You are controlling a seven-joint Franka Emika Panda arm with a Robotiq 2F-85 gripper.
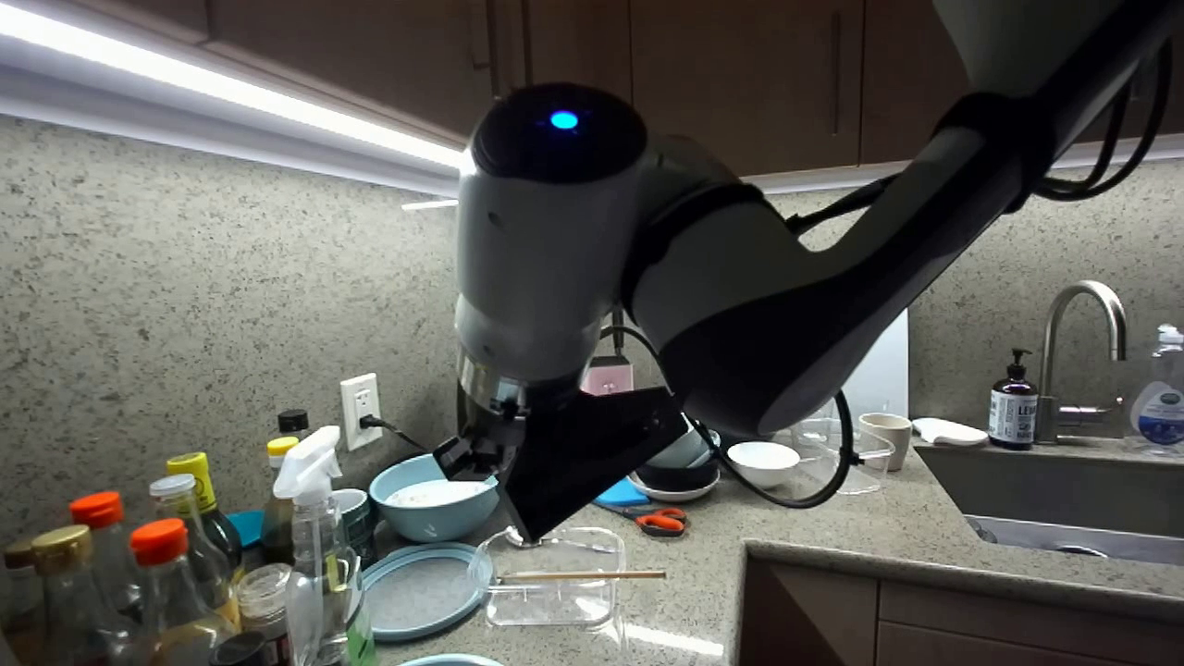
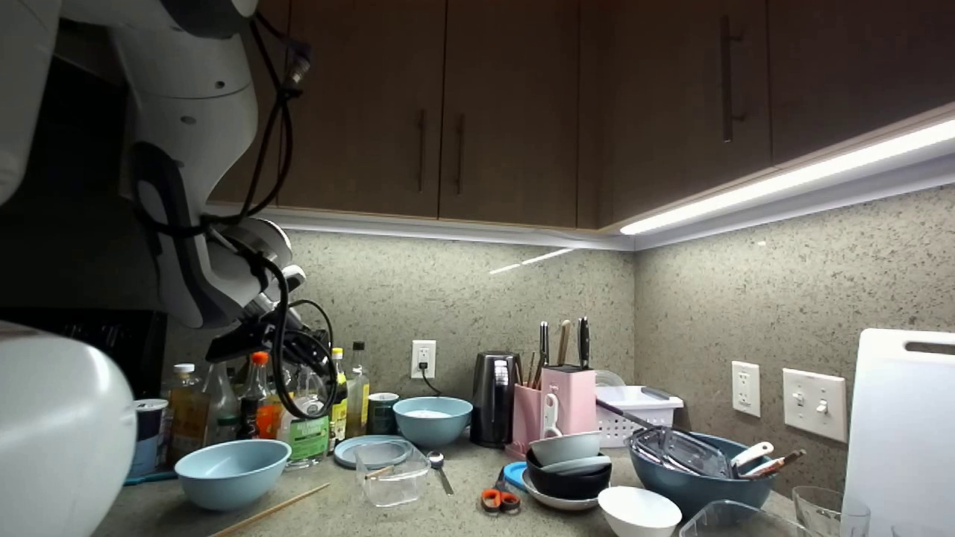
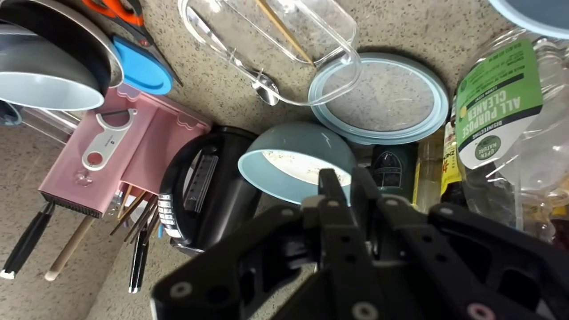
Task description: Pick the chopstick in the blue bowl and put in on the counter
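Chopstick, tan, slim, straight and seemingly wooden, lies flat on the grey-beige speckled stone counter, lower than the black two-finger gripper; in an exterior view its long axis slants, one end toward the clear boxy plastic container, the other running to the bottom edge, and it passes beside the round pale-blue bowl, near but not touching; the gripper, by the wrist view, faces a white-filled pale-blue bowl instead, and the chopstick is out of that view; the jaws stand nearly together, a thin slit between them, nothing seen held; a second tan chopstick lies across the container, one end seeming to pass its rim; no stick shows in either bowl, though the first one's floor is partly hidden, so I judge the transfer done and backing away the likely call; were a regrasp wanted, the gripper would have to turn downward and close across the slant
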